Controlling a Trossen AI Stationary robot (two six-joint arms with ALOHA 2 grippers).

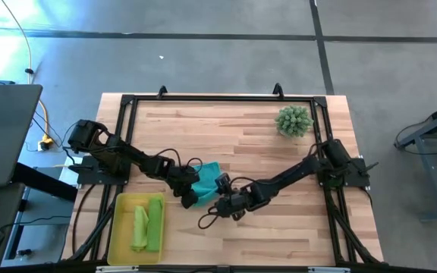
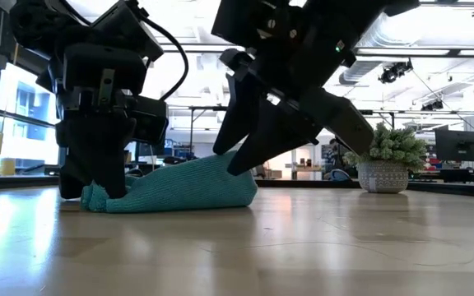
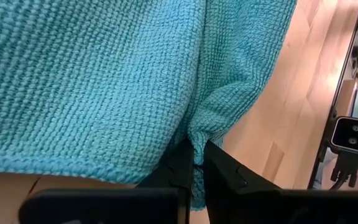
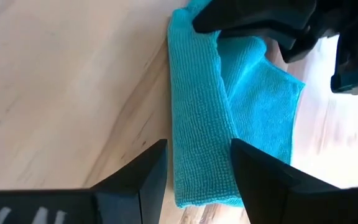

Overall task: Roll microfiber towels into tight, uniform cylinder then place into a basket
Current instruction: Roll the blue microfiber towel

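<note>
Wooden table [image 1: 279,163] bears all items. Yellow basket [image 1: 120,227] — two lime green towels [image 1: 148,224] rolled inside — sits just beside the left arm's base. Teal towel [image 2: 188,187], partly folded, lies on the table between both grippers. Left gripper [image 3: 197,163] is pinched tight on its edge. Right gripper [image 4: 197,163] — fingers wide — straddles the folded end.

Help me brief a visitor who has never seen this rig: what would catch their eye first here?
The teal towel lying partly folded at the table's middle, with the left gripper shut on its edge and the right gripper open over it. Next, the yellow basket at the front left corner, already holding two rolled green towels. A spiky potted plant stands at the back right.
</note>
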